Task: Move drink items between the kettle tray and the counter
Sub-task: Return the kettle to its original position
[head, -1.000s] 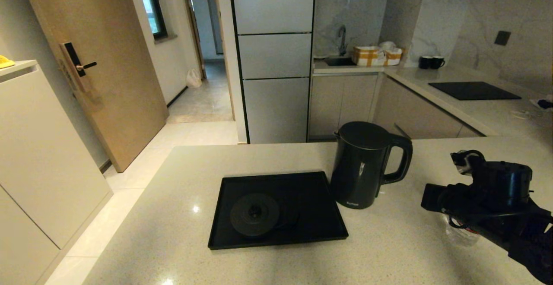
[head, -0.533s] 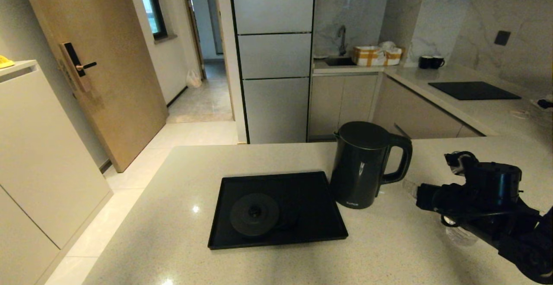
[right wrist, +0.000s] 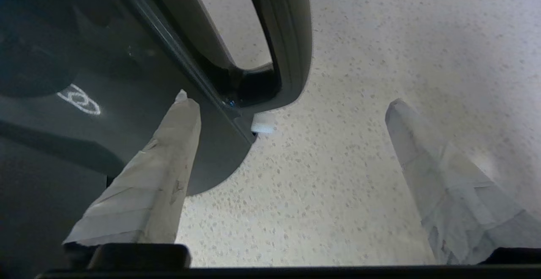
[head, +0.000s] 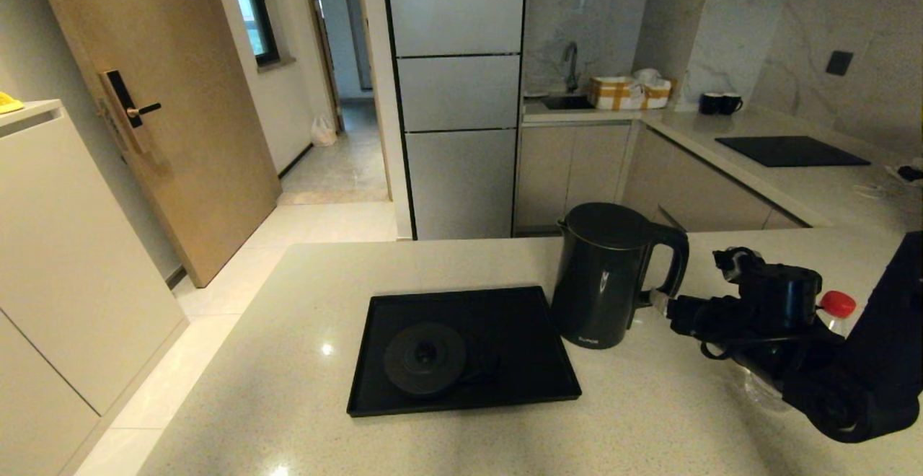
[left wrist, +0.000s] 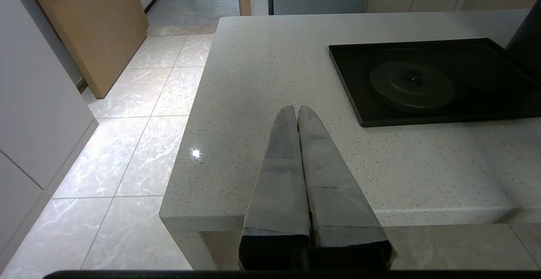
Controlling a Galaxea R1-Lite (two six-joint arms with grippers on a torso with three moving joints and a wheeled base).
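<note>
Counter (head: 447,267) (beige, speckled) carries tray (head: 375,360) at centre; kettle (head: 602,281) at its 2 o'clock, touching; water bottle (head: 836,306) at 3 o'clock, well apart.

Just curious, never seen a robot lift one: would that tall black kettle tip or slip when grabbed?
The kettle is tall with a narrow foot, so a push up high might tip it. Its glossy body looks slippery; the loop handle seems safer.

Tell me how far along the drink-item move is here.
Done: water bottle stands on the counter, released. In hand: open right gripper nearing the kettle handle, gripping nothing. Left: kettle sits off the tray, its round base bare. Left gripper parked, shut.
</note>
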